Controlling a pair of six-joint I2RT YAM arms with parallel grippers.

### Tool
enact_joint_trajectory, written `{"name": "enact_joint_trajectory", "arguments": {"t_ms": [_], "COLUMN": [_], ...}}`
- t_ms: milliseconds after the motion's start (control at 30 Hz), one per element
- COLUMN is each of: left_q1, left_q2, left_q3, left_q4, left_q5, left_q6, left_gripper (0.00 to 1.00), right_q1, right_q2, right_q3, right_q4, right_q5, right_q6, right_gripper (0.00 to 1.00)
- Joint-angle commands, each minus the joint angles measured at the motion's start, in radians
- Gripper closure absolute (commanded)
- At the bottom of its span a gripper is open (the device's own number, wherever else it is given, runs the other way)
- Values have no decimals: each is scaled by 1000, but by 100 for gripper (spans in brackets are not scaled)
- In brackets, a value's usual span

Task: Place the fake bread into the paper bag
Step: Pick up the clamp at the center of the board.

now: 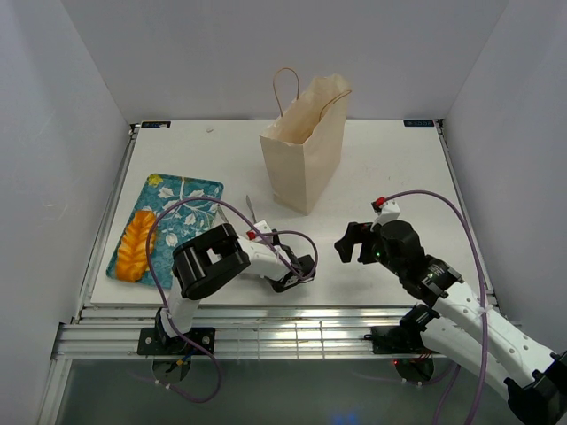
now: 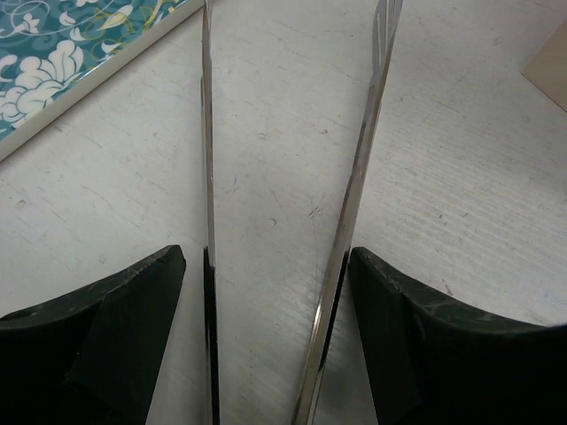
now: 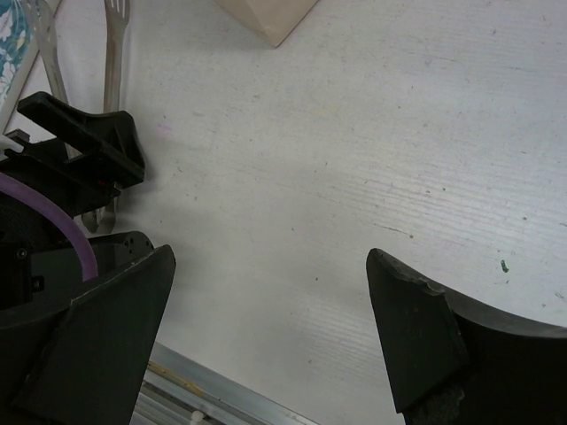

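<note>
One piece of fake bread, a golden braided loaf [image 1: 135, 246], lies on the teal floral tray [image 1: 190, 199] at the left. No other pastries show. The tan paper bag [image 1: 306, 150] stands upright and open at the table's middle back; one corner of it shows in the left wrist view [image 2: 549, 66]. My left gripper [image 1: 257, 227] [image 2: 266, 257] is open around metal tongs [image 2: 363, 177], whose two arms stand spread and point over bare table between tray and bag. My right gripper [image 1: 354, 243] [image 3: 270, 328] is open and empty, raised over the table in front of the bag.
The tray's corner shows in the left wrist view [image 2: 53, 62]. The tongs' forked tips [image 3: 111, 35] and the bag's bottom corner [image 3: 270, 18] show in the right wrist view. The table's metal front rail [image 1: 283, 332] runs below both grippers. White walls enclose the table.
</note>
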State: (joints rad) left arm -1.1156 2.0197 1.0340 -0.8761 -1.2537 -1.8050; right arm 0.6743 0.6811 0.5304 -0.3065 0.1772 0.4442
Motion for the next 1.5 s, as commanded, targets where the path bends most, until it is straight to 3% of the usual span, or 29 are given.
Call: {"name": "enact_joint_trajectory", "arguments": {"t_ms": [0,67,233,367,633,800,900,1000,1067,1167,1467], "left_q1": [14,20,43,45,48,48,48,57,65,69,132], "left_q2": [71,59,51,48,-9,-55,-122,-219,-284,-329,-325], "left_q3": [-29,-52,-71,-65,-81,-46,0,40,57,93,402], "left_q4": [86,139,180,178,164,25,-75,-89,-92,-98,-170], "left_q5": [160,166,174,168,160,152,163,204,227,240,298], "left_q6": [78,102,134,134,125,49,36,140,200,303,492], "left_gripper": [16,26,35,56,68,85,86,89,100,100,98], "right_q1": [-5,-5,-5,-5,-5,-5,-5,-5,-5,-5,-5], "right_q2": [-15,-28,-60,-69,-75,-60,-57,-54,-51,-40,-43], "right_q3": [-6,-3,6,8,20,36,48,68,75,80,79], "right_q4": [12,4,-5,-11,-23,-31,-36,-39,-37,-36,-37], "right_q5": [16,21,31,33,42,48,50,54,59,54,47], "right_q6": [-25,-27,-30,-30,-36,-51,-59,-70,-73,-75,-73], "right_gripper": [6,6,6,6,6,5,5,5,5,5,5]}}
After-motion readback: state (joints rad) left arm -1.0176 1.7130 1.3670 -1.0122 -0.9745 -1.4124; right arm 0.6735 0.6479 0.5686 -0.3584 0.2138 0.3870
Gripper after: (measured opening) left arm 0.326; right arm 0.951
